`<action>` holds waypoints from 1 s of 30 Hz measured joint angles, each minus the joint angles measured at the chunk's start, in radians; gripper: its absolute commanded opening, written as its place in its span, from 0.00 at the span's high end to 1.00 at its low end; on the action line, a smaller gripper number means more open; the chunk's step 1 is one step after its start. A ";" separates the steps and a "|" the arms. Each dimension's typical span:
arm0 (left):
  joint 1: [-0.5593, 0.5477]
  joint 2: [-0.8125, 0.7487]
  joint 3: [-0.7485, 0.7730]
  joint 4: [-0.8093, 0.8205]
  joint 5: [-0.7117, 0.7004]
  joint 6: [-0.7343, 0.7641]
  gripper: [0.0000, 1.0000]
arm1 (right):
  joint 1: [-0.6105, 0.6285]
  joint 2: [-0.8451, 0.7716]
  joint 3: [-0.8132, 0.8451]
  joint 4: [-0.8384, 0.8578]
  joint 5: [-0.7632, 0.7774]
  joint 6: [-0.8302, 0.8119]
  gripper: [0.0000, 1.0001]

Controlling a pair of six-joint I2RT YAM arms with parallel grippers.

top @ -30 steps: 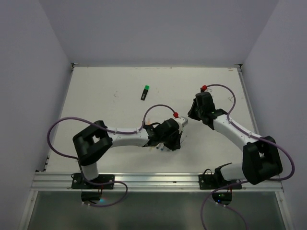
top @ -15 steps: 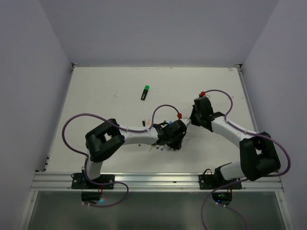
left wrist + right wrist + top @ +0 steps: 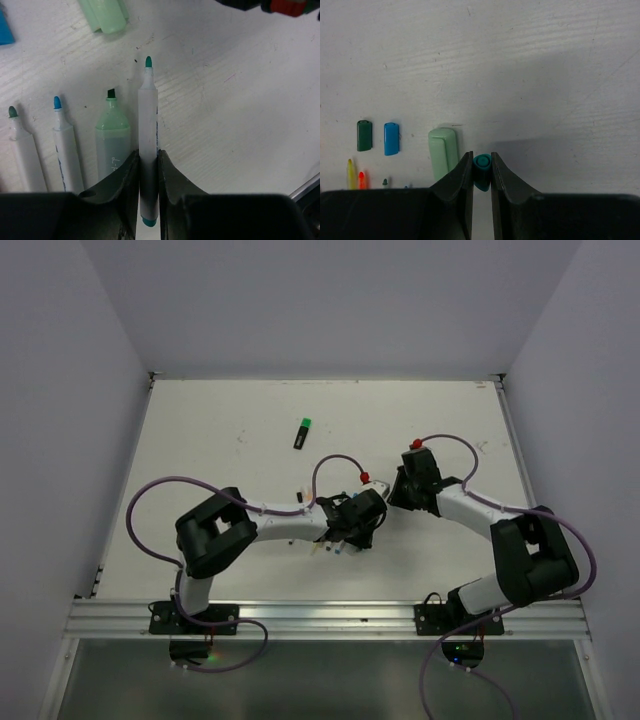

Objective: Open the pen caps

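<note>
Surface: scuffed white table [image 3: 200,440] | Left of left gripper [image 3: 148,165]: uncapped pale green highlighter [image 3: 112,145], blue-tipped pen [image 3: 65,150], green-tipped pen [image 3: 22,150], side by side | Left of right gripper [image 3: 481,165]: mint cap [image 3: 443,150], blue cap [image 3: 391,138], dark green cap [image 3: 364,135] | Well beyond both: green-and-black highlighter [image 3: 302,433].

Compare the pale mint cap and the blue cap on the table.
The pale mint cap is wider and longer than the blue cap. The mint cap is pale, the blue cap vivid. The mint cap lies by the right gripper; the blue cap beside a dark green cap. Both lie on the table.
</note>
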 measured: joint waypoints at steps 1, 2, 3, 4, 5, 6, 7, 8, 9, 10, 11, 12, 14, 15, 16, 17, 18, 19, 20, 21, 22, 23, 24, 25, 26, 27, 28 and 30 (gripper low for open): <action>0.002 -0.002 -0.002 -0.001 -0.002 0.000 0.76 | 0.000 0.006 -0.001 0.005 -0.005 0.002 0.92; 0.003 -0.003 -0.003 -0.003 -0.003 -0.001 0.75 | 0.000 0.011 -0.002 0.008 -0.009 0.003 0.91; 0.005 -0.004 -0.004 -0.004 -0.004 -0.002 0.74 | 0.000 0.017 -0.003 0.011 -0.015 0.004 0.91; 0.006 -0.004 -0.004 -0.004 -0.005 -0.002 0.73 | 0.000 0.023 -0.003 0.014 -0.023 0.006 0.88; 0.006 -0.004 -0.004 -0.004 -0.005 -0.002 0.73 | 0.000 0.029 -0.003 0.017 -0.027 0.008 0.87; 0.006 -0.004 -0.004 -0.004 -0.005 -0.002 0.72 | 0.000 0.032 -0.004 0.019 -0.029 0.010 0.85; 0.006 -0.005 -0.004 -0.004 -0.005 -0.002 0.71 | 0.000 0.033 -0.004 0.019 -0.031 0.011 0.83; 0.006 -0.005 -0.004 -0.005 -0.006 -0.002 0.71 | 0.000 0.033 -0.005 0.022 -0.031 0.012 0.82; 0.006 -0.005 -0.004 -0.005 -0.007 -0.002 0.71 | 0.000 0.034 -0.006 0.024 -0.034 0.013 0.82; 0.006 -0.006 -0.004 -0.005 -0.009 -0.002 0.70 | 0.000 0.034 -0.007 0.026 -0.035 0.014 0.80; 0.006 -0.006 -0.004 -0.005 -0.010 -0.002 0.70 | 0.001 0.034 -0.008 0.027 -0.035 0.017 0.80; 0.006 -0.006 -0.004 -0.006 -0.011 -0.002 0.70 | 0.001 0.034 -0.009 0.027 -0.037 0.018 0.79; 0.006 -0.010 -0.006 -0.008 -0.016 -0.002 0.70 | 0.002 0.034 -0.010 0.028 -0.041 0.020 0.76; 0.006 -0.013 -0.010 -0.008 -0.019 -0.002 0.70 | 0.002 0.034 -0.011 0.030 -0.045 0.020 0.73; 0.006 -0.017 -0.015 -0.011 -0.022 -0.001 0.70 | 0.002 0.034 -0.014 0.033 -0.047 0.022 0.72; 0.006 -0.023 -0.021 -0.012 -0.025 -0.001 0.69 | 0.003 0.034 -0.017 0.034 -0.049 0.024 0.71; 0.006 -0.030 -0.029 -0.014 -0.027 -0.002 0.70 | 0.003 0.034 -0.021 0.035 -0.051 0.025 0.69; 0.006 -0.039 -0.039 -0.017 -0.029 -0.002 0.69 | 0.003 0.034 -0.024 0.035 -0.052 0.026 0.67; 0.006 -0.047 -0.047 -0.022 -0.032 -0.002 0.69 | 0.004 0.034 -0.026 0.036 -0.052 0.028 0.66; 0.006 -0.057 -0.055 -0.029 -0.035 -0.002 0.69 | 0.005 0.033 -0.027 0.039 -0.053 0.029 0.65; 0.006 -0.067 -0.064 -0.037 -0.039 -0.002 0.69 | 0.005 0.033 -0.027 0.039 -0.053 0.029 0.62; 0.006 -0.079 -0.071 -0.044 -0.042 -0.002 0.69 | 0.005 0.031 -0.027 0.039 -0.053 0.031 0.62; 0.006 -0.092 -0.076 -0.051 -0.045 -0.002 0.68 | 0.006 0.027 -0.027 0.038 -0.053 0.030 0.61; 0.006 -0.106 -0.080 -0.057 -0.048 -0.002 0.68 | 0.006 0.022 -0.027 0.035 -0.053 0.030 0.60; 0.006 -0.123 -0.082 -0.063 -0.052 -0.002 0.67 | 0.006 0.015 -0.027 0.031 -0.053 0.030 0.59; 0.007 -0.141 -0.082 -0.066 -0.058 -0.002 0.67 | 0.006 0.002 -0.027 0.024 -0.053 0.029 0.57; 0.007 -0.161 -0.082 -0.069 -0.064 -0.002 0.67 | 0.006 -0.013 -0.027 0.017 -0.053 0.030 0.56; 0.008 -0.201 -0.082 -0.070 -0.075 -0.002 0.64 | 0.006 -0.050 -0.027 0.011 -0.053 0.029 0.55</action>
